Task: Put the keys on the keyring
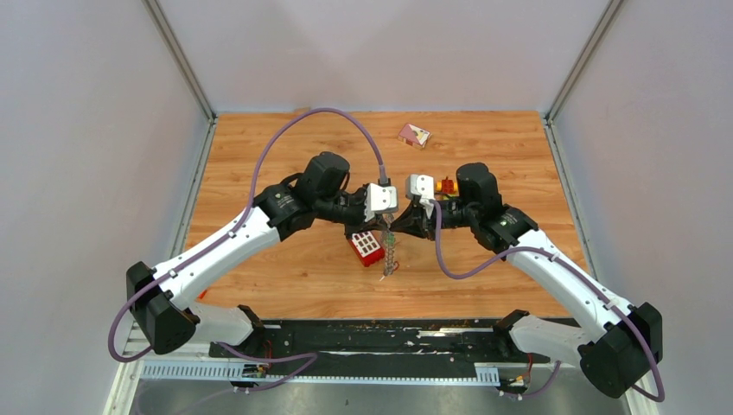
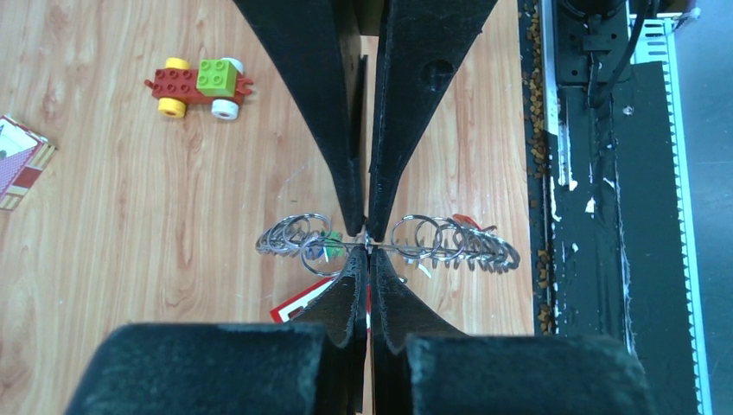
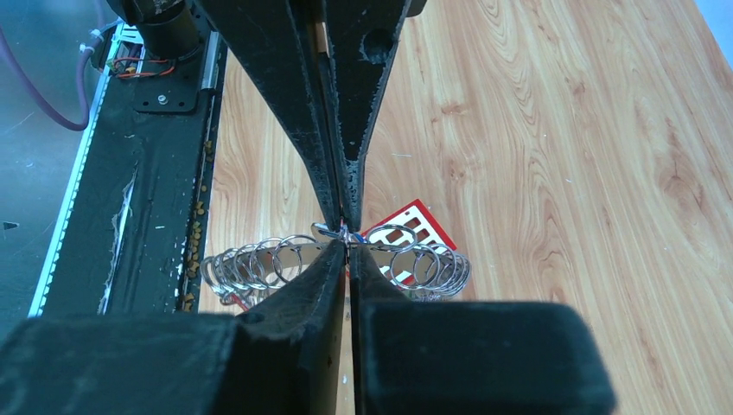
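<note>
Looking from above, we find the keyring [image 1: 390, 256] held edge-on just beside the red brick [image 1: 366, 248], on the brick's right-arm side. The left gripper [image 2: 368, 252] is clamped tight on the ring's wire. We judge that this steadies the ring so the other arm can take it over. The right gripper [image 3: 347, 246] meets it head-on above the brick, its fingers standing almost together at the same spot. Whether they pinch the wire or a small key, we cannot tell from so close. The green and red things seen past the loops on either side of the grip lie on the table, so no threading is seen.
</note>
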Motion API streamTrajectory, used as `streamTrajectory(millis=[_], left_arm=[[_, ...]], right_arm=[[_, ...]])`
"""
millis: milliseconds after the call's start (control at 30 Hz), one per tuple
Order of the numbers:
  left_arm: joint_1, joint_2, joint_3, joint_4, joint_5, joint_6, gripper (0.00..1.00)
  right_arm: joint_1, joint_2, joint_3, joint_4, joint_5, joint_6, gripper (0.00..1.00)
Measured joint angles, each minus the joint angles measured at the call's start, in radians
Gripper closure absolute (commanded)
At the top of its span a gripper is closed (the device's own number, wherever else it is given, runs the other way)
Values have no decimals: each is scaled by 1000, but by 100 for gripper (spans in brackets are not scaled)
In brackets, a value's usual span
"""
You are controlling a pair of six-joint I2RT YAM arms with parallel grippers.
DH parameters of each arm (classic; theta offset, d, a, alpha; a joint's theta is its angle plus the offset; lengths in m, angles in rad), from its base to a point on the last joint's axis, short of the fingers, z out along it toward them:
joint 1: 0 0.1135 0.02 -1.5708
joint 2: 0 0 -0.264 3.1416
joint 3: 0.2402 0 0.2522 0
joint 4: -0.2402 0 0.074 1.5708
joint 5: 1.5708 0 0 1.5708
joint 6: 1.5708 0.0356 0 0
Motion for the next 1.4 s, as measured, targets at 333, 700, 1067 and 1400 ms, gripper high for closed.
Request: streamTrajectory(millis=[333,700,1067,1400], left_arm=[[26,-8,-19,34,27,-1,72],[155,-106,-146,193,253,-11,59],[155,-89,-219,338,342,5,56],[155,-70,-223,407,353,0,66]], right_arm=[[-2,0,0,5,2,18,100],[-31,-2,2,26,-42,40,100],[-35,-19,2,71,-85,68,100],[-38,-19,1,84,-102,80,100]])
